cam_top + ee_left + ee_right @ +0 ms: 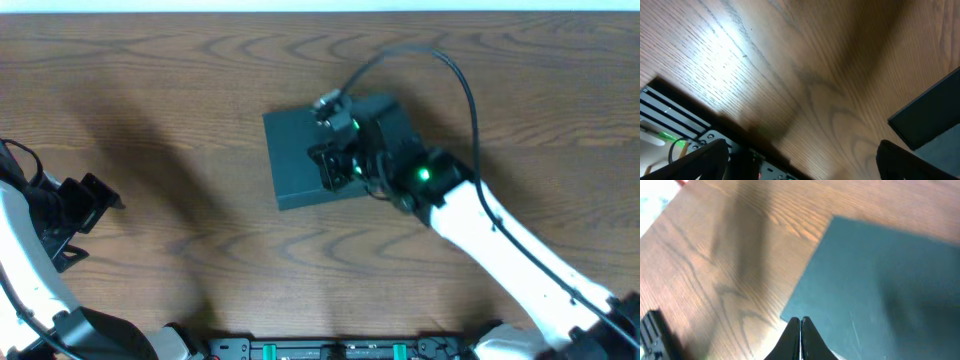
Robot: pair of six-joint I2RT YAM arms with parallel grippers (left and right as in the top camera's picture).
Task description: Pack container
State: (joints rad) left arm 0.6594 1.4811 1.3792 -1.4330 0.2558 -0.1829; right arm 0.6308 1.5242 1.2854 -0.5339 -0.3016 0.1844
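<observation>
At the left edge of the table (180,100) the left gripper (88,203) hangs low over bare wood, well apart from everything else. In its own wrist view the two dark fingers (705,160) sit at the bottom corners with a wide stretch of wood grain between them, so it is spread apart and holds nothing.

Near the middle of the table, a little toward the far side, lies the container (295,160) - a flat, dark teal-black square, turned slightly off the table's edges. Its lid is down (the top shows as one smooth, unbroken sheet in the right wrist view).

The right arm (520,260) reaches in from the lower right corner and covers the right half of the container, with a green light (424,176) glowing on its wrist and a black cable (440,60) arching over toward the far side. The right gripper (800,330) has its fingers pressed together to a single point, clamping nothing. That point sits over the lid just inside one corner of the container (880,280) - whether the tips touch the lid or hover just above it, I cannot tell.
</observation>
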